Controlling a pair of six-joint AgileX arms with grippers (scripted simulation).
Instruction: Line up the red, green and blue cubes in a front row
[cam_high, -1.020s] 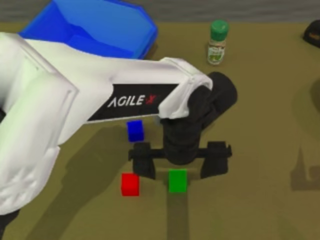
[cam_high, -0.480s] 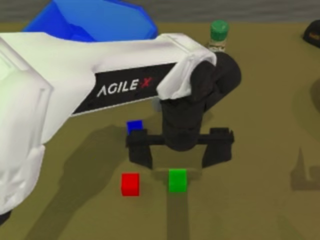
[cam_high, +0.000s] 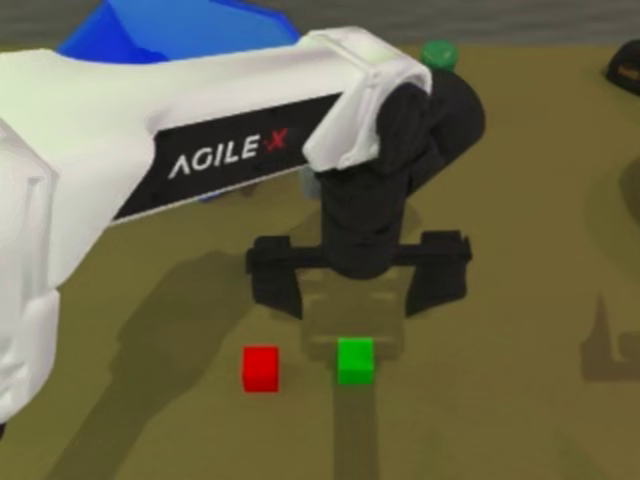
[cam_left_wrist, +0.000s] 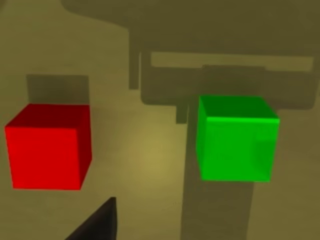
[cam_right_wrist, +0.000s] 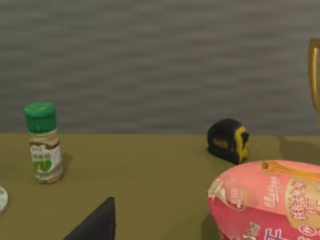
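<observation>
Two cubes lie at the front of the table (cam_high: 520, 420): the red cube (cam_high: 261, 368) to the left and the green cube (cam_high: 355, 360) to its right, apart from each other and in the same row. The left wrist view shows the same pair, both flat on the tabletop with bare surface between them.

Just behind them hangs the left gripper (cam_high: 358, 285), its black fingers (cam_high: 278, 285) spread wide, one behind the gap between the cubes and the other out past the green cube's right side. It holds nothing and touches neither cube. Its shadow falls on the table right around the green cube.

The blue cube is out of sight in the top view, where the left gripper's black finger covers the spot behind the red cube.

Compared with a second ago, the gripper has drawn back from the green cube, the arm fills more of the view, and the blue cube, then visible behind the red one, has been hidden by the gripper.

The arm's black panel reads "AGILE X".

Farther back, a large blue bin (cam_high: 180, 30) sits at the far left and a green-capped spice jar (cam_high: 438, 55) peeks from behind the arm. The right wrist view shows that jar, with a label too small to read, a black-and-yellow tape measure (cam_right_wrist: 228, 140), and a pink noodle cup (cam_right_wrist: 267, 202) with printed characters I cannot make out. The right gripper's fingers are not clearly shown.
</observation>
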